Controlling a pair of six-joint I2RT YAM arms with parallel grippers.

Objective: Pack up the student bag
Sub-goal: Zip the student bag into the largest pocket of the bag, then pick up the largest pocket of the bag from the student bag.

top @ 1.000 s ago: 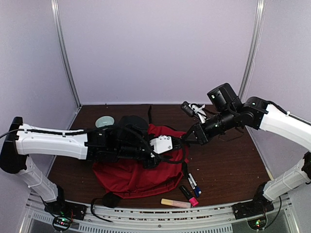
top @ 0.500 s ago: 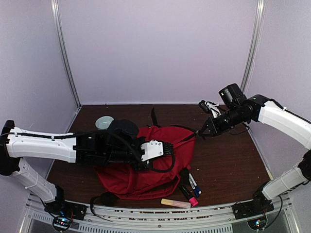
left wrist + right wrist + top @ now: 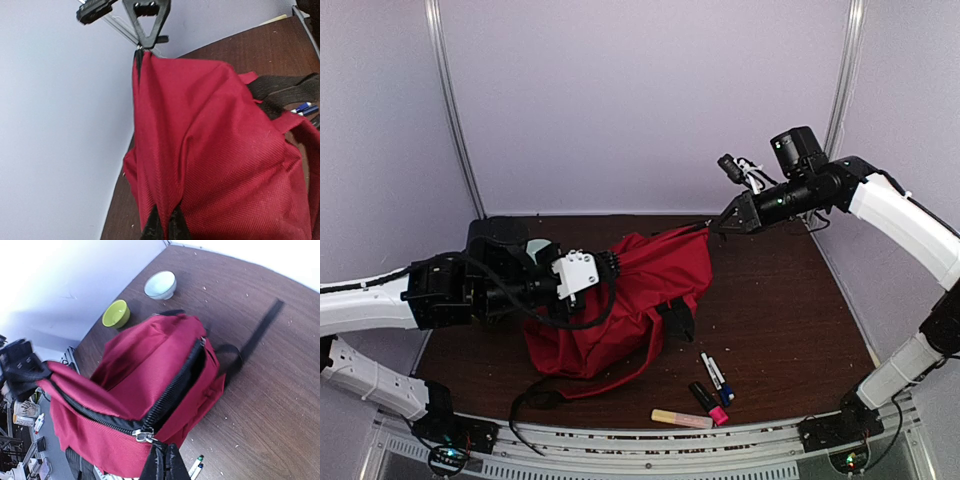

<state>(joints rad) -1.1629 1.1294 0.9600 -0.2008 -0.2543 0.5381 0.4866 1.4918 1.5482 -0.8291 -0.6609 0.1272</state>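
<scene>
Red fabric of the student bag [image 3: 620, 305] is stretching taut between the two arms above the middle of the dark wooden tabletop [image 3: 790, 320]; its upper edge is hanging in the air while its lower bulk is resting on the wood. The left gripper [image 3: 610, 272] is pinching a fold at the bag's left end, its jaws closed on the cloth (the left wrist view shows the two black fingertips [image 3: 152, 225] meeting over a red pleat). The right gripper [image 3: 714, 228] is holding the opposite, far-right corner higher up, its jaws clamped on the metal zip pull [image 3: 141, 435]. The black zipper [image 3: 175, 385] is running along the top of the bag from one gripper toward the other, and the seam is gaping slightly. A black strap [image 3: 257, 330] is trailing across the tabletop behind the bag. Toward the far left corner, a green bowl [image 3: 116, 313] and a pale blue bowl [image 3: 160, 285] are sitting near each other without touching. Several markers [image 3: 712, 375] and a yellow highlighter [image 3: 681, 418] are lying by the near edge, in front of the bag and apart from it.
</scene>
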